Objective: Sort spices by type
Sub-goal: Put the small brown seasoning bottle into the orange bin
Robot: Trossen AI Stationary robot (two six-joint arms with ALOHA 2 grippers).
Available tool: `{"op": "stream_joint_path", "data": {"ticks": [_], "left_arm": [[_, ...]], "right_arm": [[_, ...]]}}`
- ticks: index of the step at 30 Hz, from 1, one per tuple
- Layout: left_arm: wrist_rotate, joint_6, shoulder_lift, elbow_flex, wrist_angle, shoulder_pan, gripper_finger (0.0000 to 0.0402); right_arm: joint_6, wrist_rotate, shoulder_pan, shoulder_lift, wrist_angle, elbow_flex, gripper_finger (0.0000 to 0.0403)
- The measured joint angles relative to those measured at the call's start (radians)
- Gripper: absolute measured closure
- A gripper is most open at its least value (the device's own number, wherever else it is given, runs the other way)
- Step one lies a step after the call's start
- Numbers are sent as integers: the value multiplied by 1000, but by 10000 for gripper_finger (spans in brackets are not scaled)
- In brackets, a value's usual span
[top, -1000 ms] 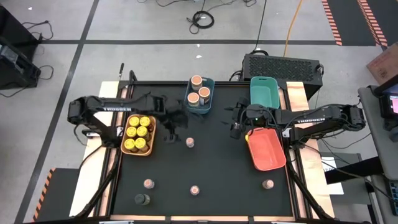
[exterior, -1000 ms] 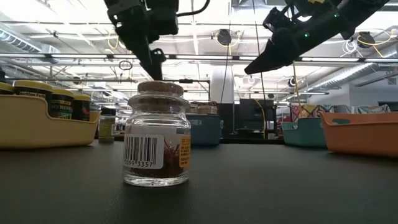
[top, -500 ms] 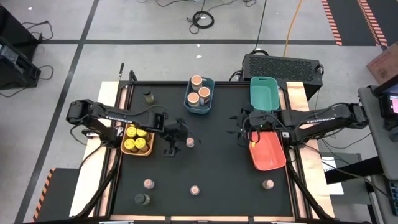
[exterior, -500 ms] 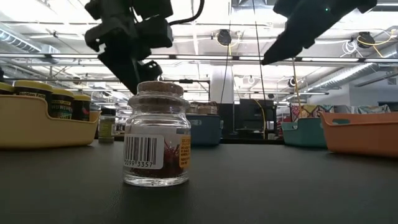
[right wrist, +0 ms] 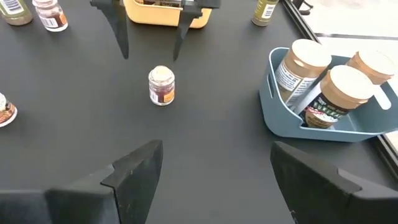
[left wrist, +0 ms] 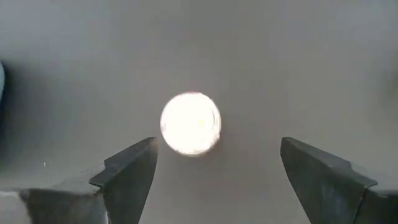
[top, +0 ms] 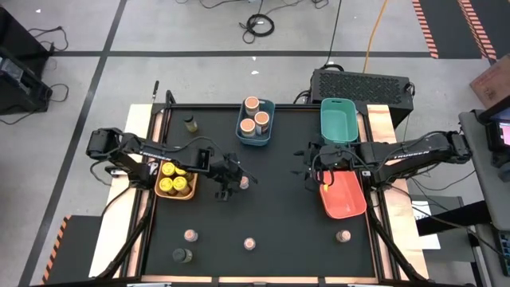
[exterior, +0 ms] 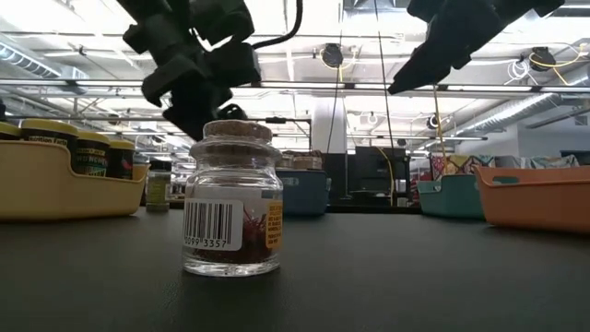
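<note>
Hovering over the mat (top: 279, 215) near its middle, the left gripper (top: 233, 182) has its jaws spread, and a tiny pink-topped jar (top: 244, 182) stands upright just beyond the fingertips, not touched. In the left wrist view that jar (left wrist: 190, 123) sits between and ahead of the two fingers (left wrist: 127, 174), its top washed out by glare. From the right wrist view, the same fingers hang above and behind the jar (right wrist: 161, 85).

The right gripper (top: 307, 169) waits off to the side with jaws spread and nothing between them, well apart from the jar, beside the red bin (top: 343, 194).

Behind the left gripper, the orange bin (top: 177, 180) holds yellow-lidded jars (top: 167, 169). Farther out from both jaws, the blue bin (top: 255, 121) holds three tan-topped jars (top: 252, 104), next to a teal bin (top: 338, 118). An olive jar (top: 190, 123) stands alone at the mat's far edge. Near the front edge stand three more pink-topped jars (top: 249, 243) and another olive jar (top: 182, 255).
</note>
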Motion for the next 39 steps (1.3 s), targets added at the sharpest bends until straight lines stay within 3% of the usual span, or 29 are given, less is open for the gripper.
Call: {"op": "stream_joint_path", "data": {"ticks": [11, 21, 32, 39], "left_arm": [[0, 1, 3, -46, 128, 0, 64], [31, 27, 135, -48, 268, 2, 64], [30, 28, 149, -48, 274, 24, 65], [27, 28, 149, -48, 271, 42, 110]], "right_arm": [[-16, 0, 0, 0, 8, 0, 110], [-24, 0, 0, 0, 21, 0, 110], [-37, 0, -1, 0, 24, 0, 110], [-41, -1, -1, 0, 24, 0, 110]]}}
